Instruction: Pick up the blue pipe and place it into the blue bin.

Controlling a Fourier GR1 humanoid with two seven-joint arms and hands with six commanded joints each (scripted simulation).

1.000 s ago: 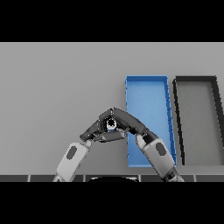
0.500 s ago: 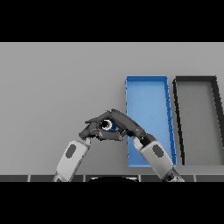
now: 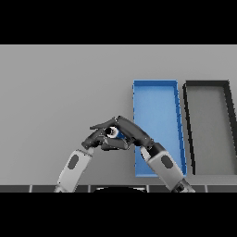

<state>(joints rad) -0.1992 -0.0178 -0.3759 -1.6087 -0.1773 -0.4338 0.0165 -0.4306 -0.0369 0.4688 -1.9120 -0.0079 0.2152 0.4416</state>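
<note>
I see my left hand (image 3: 95, 138) low on the grey table (image 3: 55, 88), fingers curled against the blue pipe (image 3: 113, 133). My right hand (image 3: 131, 131) wraps that pipe from the other side, just left of the blue bin (image 3: 157, 83). A black bin (image 3: 207, 84) sits rightmost.

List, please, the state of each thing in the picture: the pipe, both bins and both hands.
blue pipe: held between the two hands, left of the blue bin, not in it; mostly hidden.
blue bin: on the table, nothing inside.
black bin: right of the blue bin, nothing inside.
right hand: fingers curled over the pipe.
left hand: meets the right hand at the pipe; grip cannot be judged.
</note>
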